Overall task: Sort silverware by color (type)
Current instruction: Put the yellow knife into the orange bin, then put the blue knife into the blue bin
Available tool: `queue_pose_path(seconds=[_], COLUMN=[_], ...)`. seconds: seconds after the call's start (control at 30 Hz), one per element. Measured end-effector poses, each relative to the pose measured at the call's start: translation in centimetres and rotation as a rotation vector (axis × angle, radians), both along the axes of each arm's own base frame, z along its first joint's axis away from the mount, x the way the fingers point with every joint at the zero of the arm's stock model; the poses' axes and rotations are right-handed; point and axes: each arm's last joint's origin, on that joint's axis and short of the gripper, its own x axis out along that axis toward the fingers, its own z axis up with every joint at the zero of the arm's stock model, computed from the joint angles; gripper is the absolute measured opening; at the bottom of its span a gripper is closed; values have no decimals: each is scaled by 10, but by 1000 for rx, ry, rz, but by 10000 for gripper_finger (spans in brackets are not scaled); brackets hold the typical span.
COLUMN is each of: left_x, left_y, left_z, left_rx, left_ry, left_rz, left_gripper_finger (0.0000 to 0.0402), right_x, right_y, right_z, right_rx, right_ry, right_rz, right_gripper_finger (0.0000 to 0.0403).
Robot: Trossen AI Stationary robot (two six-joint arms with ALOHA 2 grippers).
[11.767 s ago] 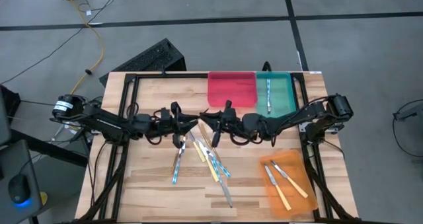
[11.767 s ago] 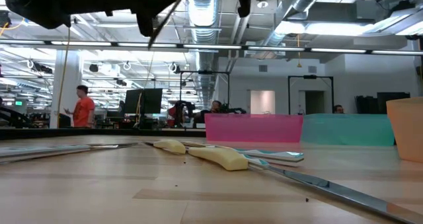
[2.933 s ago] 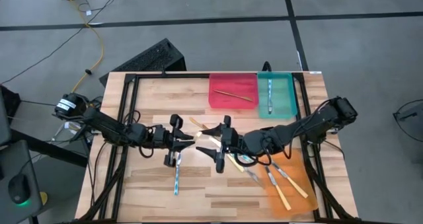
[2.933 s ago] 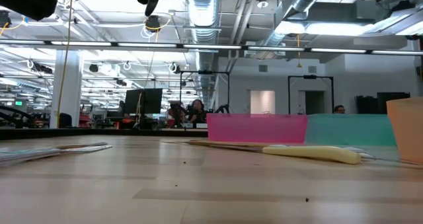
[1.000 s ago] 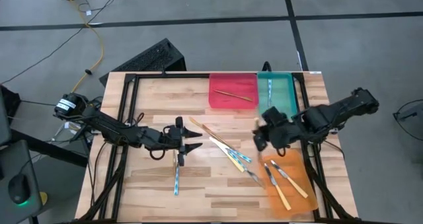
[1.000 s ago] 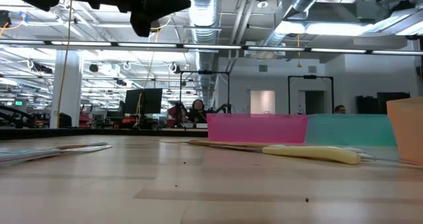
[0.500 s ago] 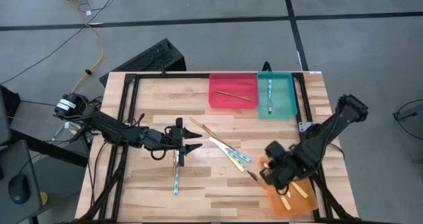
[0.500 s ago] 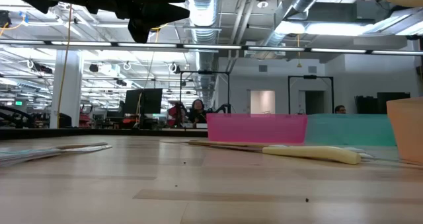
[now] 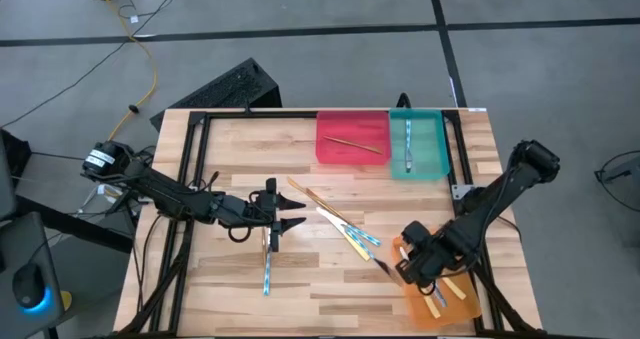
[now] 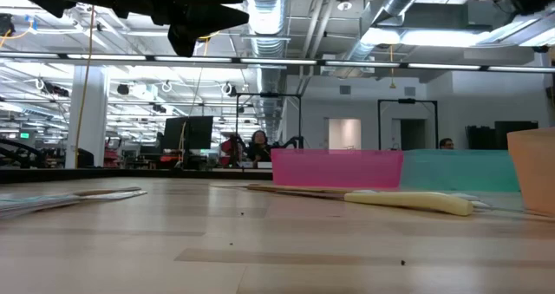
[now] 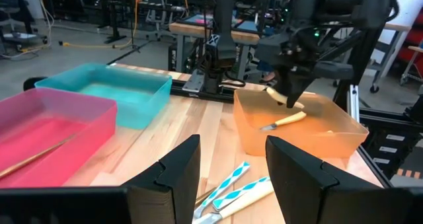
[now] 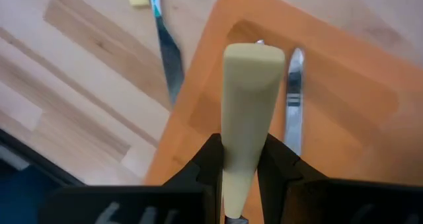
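1. High view: the right gripper (image 9: 418, 265) is hanging over the far-left corner of the orange tray (image 9: 458, 301), which is sitting at the table's front right. The left gripper (image 9: 284, 223) is waiting mid-table, its fingers spread with nothing between them, just over a blue-handled piece (image 9: 267, 267). A loose cluster of utensils (image 9: 345, 231) is lying between the two arms. The red tray (image 9: 352, 137) is holding one wooden stick (image 9: 352, 143); the teal tray (image 9: 417, 145) is holding one blue-handled utensil (image 9: 407, 141).

2. Low view: a yellow-handled knife (image 10: 408, 202) is lying flat on the table in front of the red tray; both arms are showing only as dark shapes overhead.

3. Left wrist view: the right gripper is holding a yellow-handled knife over the orange tray, where another knife (image 11: 284, 121) is lying.

4. Right wrist view: the fingers (image 12: 206, 163) are clamping a held yellow knife handle (image 12: 247, 112), pointing down at the orange tray.
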Motion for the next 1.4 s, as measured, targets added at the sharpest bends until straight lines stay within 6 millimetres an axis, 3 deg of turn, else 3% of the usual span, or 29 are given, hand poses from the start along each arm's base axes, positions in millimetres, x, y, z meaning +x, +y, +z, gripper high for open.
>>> queue_pose_path(seconds=[0.2,0.57,0.83,0.93,1.4], left_x=[0,0,0,0,-1], left_y=[0,0,0,0,3], left_z=[0,0,-3,-4,-13], left_rx=[2,4,14,15,57], left_ry=[2,4,34,37,137], left_rz=[1,1,1,1,-63], left_gripper_finger=[154,155,155,155,155], right_x=[-8,-13,-15,-15,-15], right_y=[-12,-16,-20,-20,-20], right_z=[-19,-44,-45,-45,-45], right_rx=[49,85,50,46,41], right_ry=[-36,-44,-18,-16,-26], right_rz=[-15,-7,-26,-26,-28], right_gripper_finger=[68,69,183,204,180])
